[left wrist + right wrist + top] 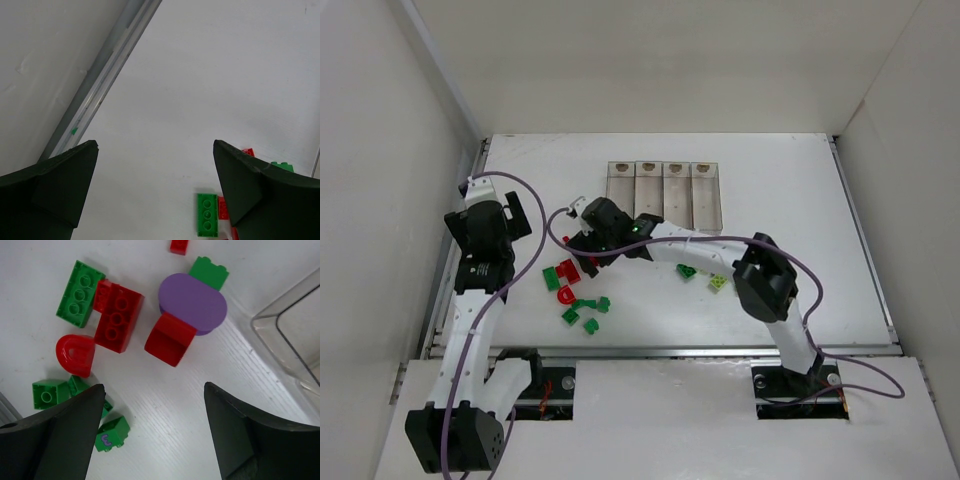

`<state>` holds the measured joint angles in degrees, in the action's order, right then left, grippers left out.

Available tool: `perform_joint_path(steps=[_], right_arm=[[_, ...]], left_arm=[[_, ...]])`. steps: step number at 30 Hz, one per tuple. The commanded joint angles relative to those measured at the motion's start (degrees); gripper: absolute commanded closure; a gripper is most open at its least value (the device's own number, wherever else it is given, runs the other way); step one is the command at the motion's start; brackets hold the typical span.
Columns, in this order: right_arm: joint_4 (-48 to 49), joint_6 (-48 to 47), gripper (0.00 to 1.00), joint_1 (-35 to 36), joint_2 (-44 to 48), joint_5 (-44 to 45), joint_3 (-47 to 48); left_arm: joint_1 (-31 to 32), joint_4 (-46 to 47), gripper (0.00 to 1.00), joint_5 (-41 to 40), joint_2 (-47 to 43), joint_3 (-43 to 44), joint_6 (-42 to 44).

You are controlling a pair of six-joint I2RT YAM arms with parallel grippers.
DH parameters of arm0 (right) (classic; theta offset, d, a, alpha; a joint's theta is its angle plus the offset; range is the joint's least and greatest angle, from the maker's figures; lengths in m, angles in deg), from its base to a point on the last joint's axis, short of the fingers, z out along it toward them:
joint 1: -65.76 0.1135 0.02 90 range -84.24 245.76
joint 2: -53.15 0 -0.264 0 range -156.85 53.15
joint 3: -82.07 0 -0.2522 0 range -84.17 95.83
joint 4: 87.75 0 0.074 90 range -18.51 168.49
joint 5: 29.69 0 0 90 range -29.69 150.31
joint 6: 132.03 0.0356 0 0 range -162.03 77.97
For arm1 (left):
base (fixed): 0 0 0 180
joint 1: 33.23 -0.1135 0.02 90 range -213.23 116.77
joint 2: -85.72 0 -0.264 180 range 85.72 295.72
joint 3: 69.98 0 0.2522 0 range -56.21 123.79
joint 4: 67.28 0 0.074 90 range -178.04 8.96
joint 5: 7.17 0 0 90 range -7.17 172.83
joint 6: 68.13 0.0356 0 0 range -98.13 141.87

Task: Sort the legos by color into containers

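Note:
The legos lie in a loose pile left of centre: a red brick (567, 270), a green plate (551, 278) and several small green bricks (585, 305). My right gripper (583, 243) hovers over the pile's upper edge. In the right wrist view it (154, 387) is open over bare table, with a red brick (170, 339) and a purple oval piece (193, 302) just ahead of it. A red arch (75, 354) and a wide red brick (119, 316) lie to its left. My left gripper (155, 144) is open and empty, left of the pile. The containers (665, 190) stand behind.
A green brick (687, 271) and a yellow-green brick (719, 284) lie apart under the right arm. A clear container corner (295, 340) sits at the right of the right wrist view. A metal rail (100, 90) runs along the table's left edge, beside the wall.

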<state>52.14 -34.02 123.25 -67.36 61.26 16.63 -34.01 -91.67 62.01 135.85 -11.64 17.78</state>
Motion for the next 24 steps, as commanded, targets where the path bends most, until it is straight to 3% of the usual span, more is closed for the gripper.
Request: perform_joint_path(steps=[1,8,11,13,14,15,16,18,20,24], right_arm=[[0.1,1.6,0.15,0.2,-3.7,-1.1,5.4],[-1.8,2.8,0.22,0.2,-10.4,3.5,12.0],[-1.8,3.3,0.29,0.2,-11.7,4.2,13.5],[-1.8,3.3,0.40,0.2,-12.3,4.2,13.5],[-1.8,3.3,0.55,0.2,-12.3,4.2,13.5],[-1.1,3.3,0.62,0.2,-12.3,4.2,13.5],[-1.1,3.3,0.78,0.2,-12.3,3.7,13.5],[-1.1,2.8,0.91,0.2,-11.8,2.5,13.5],[-1.1,2.8,1.00,0.2,-10.5,-0.1,13.5],[-4.2,2.3,1.00,0.2,-6.9,-3.0,14.5]], left_arm=[[-0.1,0.8,0.01,0.6,-1.2,-0.5,-1.5],[-0.1,0.8,0.01,1.1,-1.2,0.2,-1.5],[-0.1,0.8,0.03,1.7,-0.6,0.7,-1.5],[-0.1,0.3,0.04,3.0,-0.6,0.7,-1.5],[-0.1,0.3,0.04,3.0,-0.6,0.7,-1.5],[-0.1,0.3,0.05,3.7,-0.6,0.7,-1.5],[-0.1,-0.3,0.08,4.3,-0.6,0.7,-1.5],[-0.1,-0.9,0.09,5.2,-1.2,0.7,-1.0],[-0.1,-2.0,0.09,8.8,-1.2,0.7,0.8],[-0.1,-5.9,0.12,23.4,-3.5,2.1,6.3]])
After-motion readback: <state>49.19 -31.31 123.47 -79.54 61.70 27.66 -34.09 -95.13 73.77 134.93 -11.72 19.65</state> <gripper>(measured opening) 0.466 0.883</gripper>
